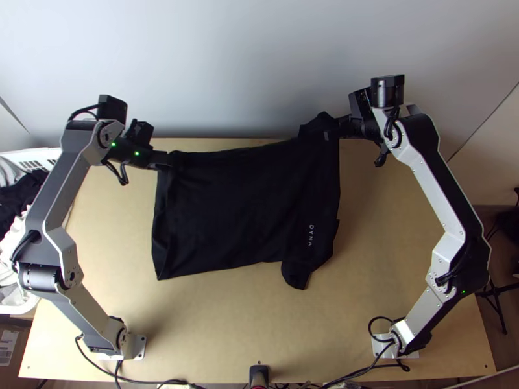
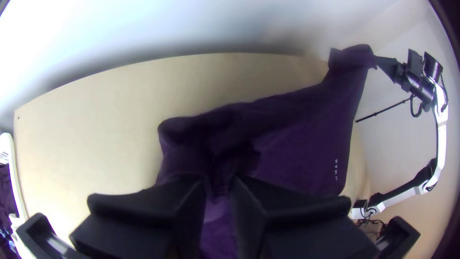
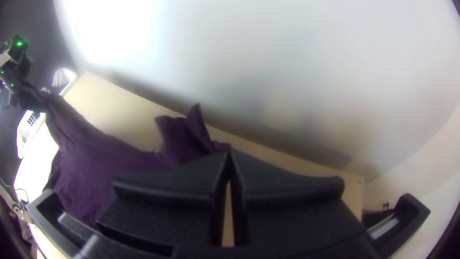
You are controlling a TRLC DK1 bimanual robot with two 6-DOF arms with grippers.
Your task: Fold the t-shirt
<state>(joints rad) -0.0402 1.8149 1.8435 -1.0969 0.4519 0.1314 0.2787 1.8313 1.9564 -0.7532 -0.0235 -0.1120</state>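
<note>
Pinching t-shirt (image 1: 237, 207) by far edge with left gripper (image 1: 167, 160) and right gripper (image 1: 332, 129), likely to fold; next, carry left end toward right gripper, letting the edge slacken.

White basket (image 1: 34, 154) (dark cloth (image 1: 15, 196) inside) by the table (image 1: 214, 324).

The table (image 1: 214, 324) presents smooth, pale wood with low sheen; the T-shirt (image 1: 233, 207) on it is matt black cloth, lightly creased. Above the table, the arm links (image 1: 438, 188) read as satin grey metal, the motor housings (image 1: 388, 92) as black plastic. Beyond the table, the wall (image 1: 227, 78) appears smooth; left of the table, the basket (image 1: 40, 155) appears white plastic.
</note>
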